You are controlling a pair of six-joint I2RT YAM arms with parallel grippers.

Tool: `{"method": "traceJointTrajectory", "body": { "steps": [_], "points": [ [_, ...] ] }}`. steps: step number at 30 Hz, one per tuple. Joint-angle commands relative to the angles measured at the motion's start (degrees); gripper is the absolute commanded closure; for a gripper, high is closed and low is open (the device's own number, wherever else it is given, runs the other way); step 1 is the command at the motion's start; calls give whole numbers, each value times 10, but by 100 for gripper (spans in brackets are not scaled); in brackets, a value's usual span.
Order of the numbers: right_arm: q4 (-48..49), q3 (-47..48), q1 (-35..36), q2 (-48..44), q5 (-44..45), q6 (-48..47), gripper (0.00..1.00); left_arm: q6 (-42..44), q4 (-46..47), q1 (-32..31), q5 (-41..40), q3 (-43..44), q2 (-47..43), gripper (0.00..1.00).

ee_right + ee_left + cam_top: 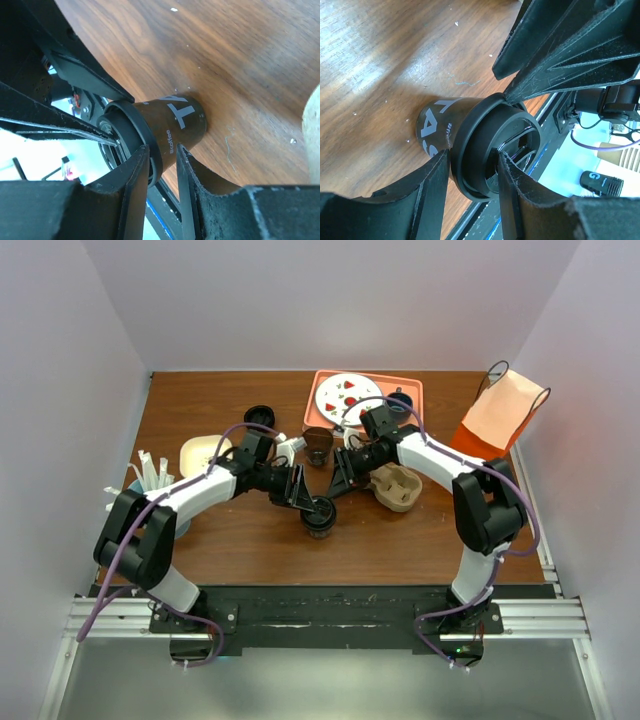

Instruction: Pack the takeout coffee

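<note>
The takeout coffee (pixel 321 518) is a dark brown cup with white lettering and a black lid, standing on the wooden table near the front middle. In the left wrist view my left gripper (pixel 474 154) pinches the lid's edge (pixel 470 130): one finger lies under the rim against the cup wall (pixel 437 122), the other presses on the lid's top. My left gripper (pixel 305 498) comes in from the left. My right gripper (pixel 338 482) comes from the right, and its jaws (pixel 162 148) stand apart across the rim and wall of the cup (pixel 182 122), without a clear squeeze.
An open brown cup (pixel 318 445) stands behind. A cardboard cup carrier (pixel 396 488) lies right of the grippers. Further back are an orange tray (pixel 415 385) with a plate (pixel 347 397) and blue mug (pixel 400 402), an orange bag (pixel 500 420), a black disc (pixel 258 417) and a white bowl (pixel 203 453).
</note>
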Motion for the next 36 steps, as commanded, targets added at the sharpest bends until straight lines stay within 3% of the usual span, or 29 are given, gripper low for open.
{"method": "traceJointTrajectory", "body": {
  "steps": [1, 15, 20, 26, 36],
  "points": [
    [-1, 16, 3, 19, -59, -33, 68, 75, -94, -3, -171, -27, 64, 64],
    [-32, 3, 2, 36, -124, -85, 72, 64, -97, -5, -184, -24, 76, 64],
    [-42, -26, 2, 47, -71, -77, 76, 56, -99, -7, -194, -25, 77, 64],
    [18, -105, 2, 23, -18, -24, 77, 39, -90, -13, -207, -40, 74, 64],
    [91, -160, 5, 12, 54, 29, 78, 12, -90, -27, -236, -64, 74, 64]
  ]
}}
